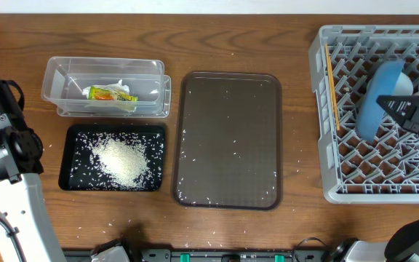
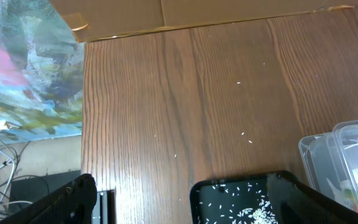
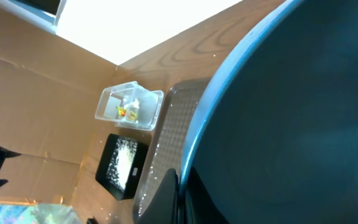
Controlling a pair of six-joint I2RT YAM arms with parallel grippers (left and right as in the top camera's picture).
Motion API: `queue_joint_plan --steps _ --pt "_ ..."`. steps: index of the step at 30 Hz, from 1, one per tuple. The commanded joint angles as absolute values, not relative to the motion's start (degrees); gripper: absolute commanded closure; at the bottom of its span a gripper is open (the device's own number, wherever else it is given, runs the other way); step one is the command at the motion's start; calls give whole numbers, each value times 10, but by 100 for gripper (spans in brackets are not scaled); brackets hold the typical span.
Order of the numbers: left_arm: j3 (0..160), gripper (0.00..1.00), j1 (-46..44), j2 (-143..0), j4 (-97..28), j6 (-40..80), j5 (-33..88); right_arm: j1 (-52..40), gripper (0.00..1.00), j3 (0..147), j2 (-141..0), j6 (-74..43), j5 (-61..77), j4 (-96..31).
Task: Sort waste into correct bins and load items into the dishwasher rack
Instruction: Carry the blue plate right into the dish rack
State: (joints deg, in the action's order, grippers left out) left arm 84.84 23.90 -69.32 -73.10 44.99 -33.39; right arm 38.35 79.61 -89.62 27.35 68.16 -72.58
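My right gripper (image 1: 398, 109) is shut on the rim of the large blue plate (image 1: 379, 102) and holds it on edge inside the grey dishwasher rack (image 1: 324, 145) at the right. In the right wrist view the plate (image 3: 291, 124) fills most of the frame. Wooden chopsticks (image 1: 332, 84) lie along the rack's left side. The clear tub (image 1: 57, 80) holds the yellow-green wrapper (image 1: 110, 94) and white tissue (image 1: 122, 87). The black tray (image 1: 75, 182) holds the rice heap (image 1: 122, 160). My left gripper (image 2: 179, 205) is open and empty to the left of the black tray. Saucer and cups are hidden.
The brown serving tray (image 1: 228, 138) lies in the middle with a few rice grains on it. Loose grains are scattered on the wooden table near the front edge. Cardboard stands behind the table in the left wrist view (image 2: 123, 15).
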Motion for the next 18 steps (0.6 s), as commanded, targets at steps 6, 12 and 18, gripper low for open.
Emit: queue_joint_plan --steps 6,12,18 --pt "849 9 242 -693 -733 448 -345 404 99 789 -893 288 672 -722" --pt "849 10 242 -693 -733 448 -345 406 99 789 -893 272 644 -724" --pt "849 9 242 -693 -733 448 -345 406 99 789 -893 257 625 -726"
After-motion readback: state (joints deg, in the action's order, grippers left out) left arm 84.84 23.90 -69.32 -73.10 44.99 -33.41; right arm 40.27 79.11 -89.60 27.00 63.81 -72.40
